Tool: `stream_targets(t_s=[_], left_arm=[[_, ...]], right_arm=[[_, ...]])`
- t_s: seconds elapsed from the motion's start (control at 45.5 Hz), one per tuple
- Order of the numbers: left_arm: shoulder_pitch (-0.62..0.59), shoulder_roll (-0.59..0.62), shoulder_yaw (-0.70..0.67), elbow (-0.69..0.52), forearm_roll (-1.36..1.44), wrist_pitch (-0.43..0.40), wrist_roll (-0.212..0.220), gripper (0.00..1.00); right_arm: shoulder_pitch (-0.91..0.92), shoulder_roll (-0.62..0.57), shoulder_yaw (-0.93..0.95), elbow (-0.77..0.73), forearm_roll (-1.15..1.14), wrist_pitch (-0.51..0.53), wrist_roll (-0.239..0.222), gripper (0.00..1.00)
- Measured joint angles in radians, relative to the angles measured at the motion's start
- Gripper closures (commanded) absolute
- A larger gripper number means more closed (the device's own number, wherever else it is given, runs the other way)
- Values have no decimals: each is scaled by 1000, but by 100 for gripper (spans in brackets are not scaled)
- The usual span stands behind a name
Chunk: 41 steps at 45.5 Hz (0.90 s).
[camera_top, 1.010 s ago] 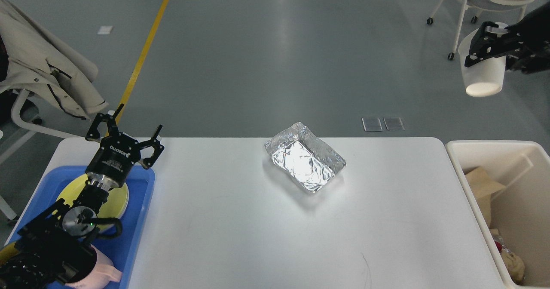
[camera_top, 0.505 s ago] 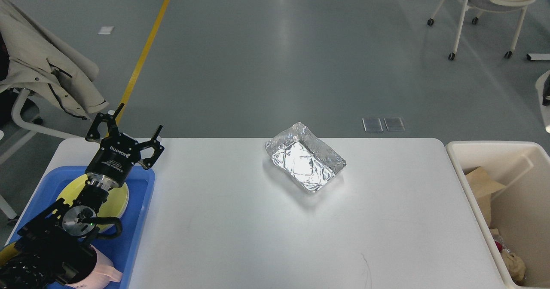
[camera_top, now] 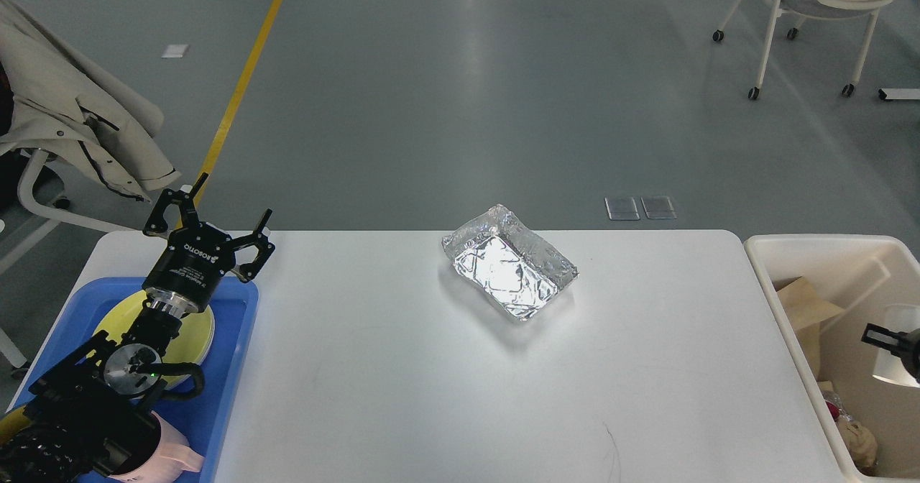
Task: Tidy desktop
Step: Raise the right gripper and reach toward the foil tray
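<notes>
At the near left edge, the black left arm rises over a blue plastic tray (camera_top: 237,368) that lies on the left end of the large white rectangular tabletop (camera_top: 402,382). In the tray sit a pink mug (camera_top: 176,458), partly hidden by the arm, and farther in a round pale-yellow plate (camera_top: 205,328). The left pincer (camera_top: 208,218) is held above the tray's far edge, its two fingers spread wide with nothing between them.

The tabletop fills the lower part of the view, running from the tray on the left to a cream rectangular bin (camera_top: 783,242) that stands just beside its right end. The bin holds brown paper (camera_top: 805,307) and other scraps near its bottom corner. At the right edge, over the bin, the tip of the right pincer (camera_top: 880,337) shows small and dark against a white cup (camera_top: 895,368); I cannot tell whether it is spread or pressed together, nor whether it grips the cup.

Toward the tabletop's far edge, near its middle, lies a crumpled silver foil tray (camera_top: 510,271), turned at an angle and well apart from both pincers.

Beyond the tabletop is grey floor with a yellow line (camera_top: 244,80), a beige coat draped on a chair (camera_top: 72,123) at left and a white wheeled chair (camera_top: 812,1) at far right.
</notes>
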Motion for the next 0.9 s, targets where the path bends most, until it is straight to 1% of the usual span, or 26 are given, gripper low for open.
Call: stream_targets(t_s=[0.439,0.505,0.571,0.615,0.659,0.724,0.746,0.834,0.9], left_arm=[[0,0,0,0,0,1,0,0],[0,0,0,0,0,1,0,0],[0,0,0,0,0,1,0,0],[0,0,0,0,0,1,0,0],[0,0,0,0,0,1,0,0],[0,0,0,0,0,1,0,0],[0,0,0,0,0,1,0,0],[0,0,0,0,0,1,0,0],[0,0,0,0,0,1,0,0]], right_arm=[[9,-11,10,-4,2,8,0,0],[36,-13,7,11,0,16,0,0],[120,-35,-5,63,-6,47,0,0],[225,-74,-28,140,-12,94,1,0],[382,-127,-75,277,-31,164,1,0],[592,-181,-161,516,-85,253,-4,0],[670,-193,-205,621,-108,286,-8,0],[936,-178,-351,952,-140,409,-11,0],[1123,-133,-406,1097,-131,539,-5,0]])
